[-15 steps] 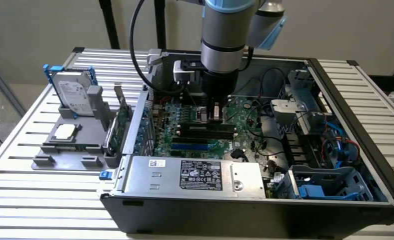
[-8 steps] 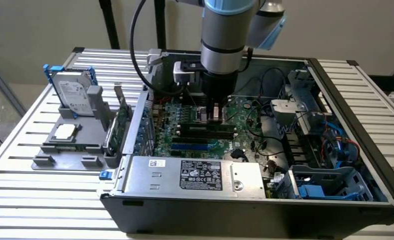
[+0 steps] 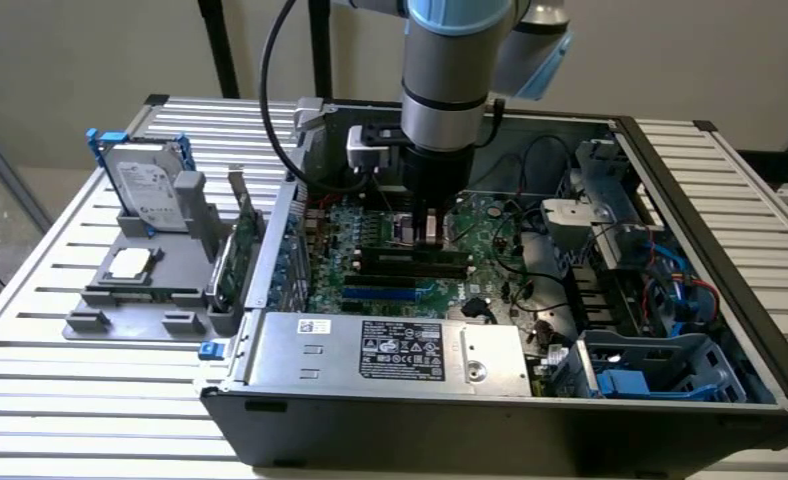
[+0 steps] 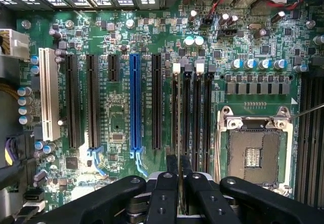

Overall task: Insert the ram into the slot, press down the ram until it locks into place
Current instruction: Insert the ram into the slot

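- Worktop [image 3: 47,400] of metal slats, set before a pale wall, carries an open computer case [image 3: 501,420] and, toward its edge at the exterior view's left, a grey fixture [image 3: 141,290].
- Ram [image 3: 414,257] appears to stand on edge in the slot [image 4: 176,117], its long axis parallel to the blue socket [image 4: 134,102] and the worktop's near edge.
- Gripper [image 4: 179,169] hangs directly above, fingers [image 4: 171,171] narrowly apart; whether they grasp the ram cannot be told.

Fingers [image 4: 164,196] apparently pinching ram [image 4: 179,171] edge-on, above 4 black slots [image 4: 186,117].
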Controlling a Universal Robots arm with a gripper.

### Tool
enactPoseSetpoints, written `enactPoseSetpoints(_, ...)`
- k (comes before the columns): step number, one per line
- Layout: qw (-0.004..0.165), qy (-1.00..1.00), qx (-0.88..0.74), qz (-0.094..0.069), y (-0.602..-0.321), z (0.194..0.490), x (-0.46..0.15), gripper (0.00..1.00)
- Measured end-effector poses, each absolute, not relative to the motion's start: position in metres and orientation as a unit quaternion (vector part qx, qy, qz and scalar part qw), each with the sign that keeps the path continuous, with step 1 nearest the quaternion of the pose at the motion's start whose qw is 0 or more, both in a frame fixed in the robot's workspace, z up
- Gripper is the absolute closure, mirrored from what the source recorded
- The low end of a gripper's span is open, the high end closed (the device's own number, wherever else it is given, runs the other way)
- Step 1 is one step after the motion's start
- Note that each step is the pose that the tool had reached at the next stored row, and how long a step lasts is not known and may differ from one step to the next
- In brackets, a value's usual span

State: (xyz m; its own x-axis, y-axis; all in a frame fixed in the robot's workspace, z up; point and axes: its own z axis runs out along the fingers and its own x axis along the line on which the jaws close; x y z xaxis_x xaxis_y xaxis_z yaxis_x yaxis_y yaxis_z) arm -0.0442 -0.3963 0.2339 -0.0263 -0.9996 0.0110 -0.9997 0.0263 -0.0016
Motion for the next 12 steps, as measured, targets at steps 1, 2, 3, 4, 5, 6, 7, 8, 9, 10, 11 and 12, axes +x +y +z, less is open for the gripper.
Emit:
enactPoseSetpoints(1, 0.003, -0.716, 0.698, 0.004, -0.3963, 0.2335, -0.0442, 0.87)
enactPoseSetpoints(2, 0.004, -0.716, 0.698, 0.004, -0.3963, 0.2332, -0.0442, 0.87)
enactPoseSetpoints(3, 0.004, -0.716, 0.698, 0.004, -0.3963, 0.2330, -0.0442, 0.87)
enactPoseSetpoints(4, 0.004, -0.716, 0.698, 0.004, -0.3963, 0.2327, -0.0442, 0.87)
enactPoseSetpoints(5, 0.004, -0.716, 0.698, 0.004, -0.3963, 0.2323, -0.0442, 0.87)
enactPoseSetpoints(6, 0.004, -0.716, 0.698, 0.004, -0.3963, 0.2320, -0.0442, 0.87)
enactPoseSetpoints(7, 0.004, -0.716, 0.698, 0.005, -0.3963, 0.2317, -0.0442, 0.87)
enactPoseSetpoints(8, 0.004, -0.716, 0.698, 0.005, -0.3963, 0.2313, -0.0442, 0.87)
enactPoseSetpoints(9, 0.004, -0.716, 0.698, 0.005, -0.3962, 0.2310, -0.0442, 0.87)
enactPoseSetpoints(10, 0.004, -0.716, 0.698, 0.005, -0.3963, 0.2306, -0.0442, 0.87)
enactPoseSetpoints(11, 0.004, -0.716, 0.698, 0.005, -0.3963, 0.2303, -0.0442, 0.87)
enactPoseSetpoints(12, 0.004, -0.716, 0.698, 0.005, -0.3963, 0.2300, -0.0442, 0.87)
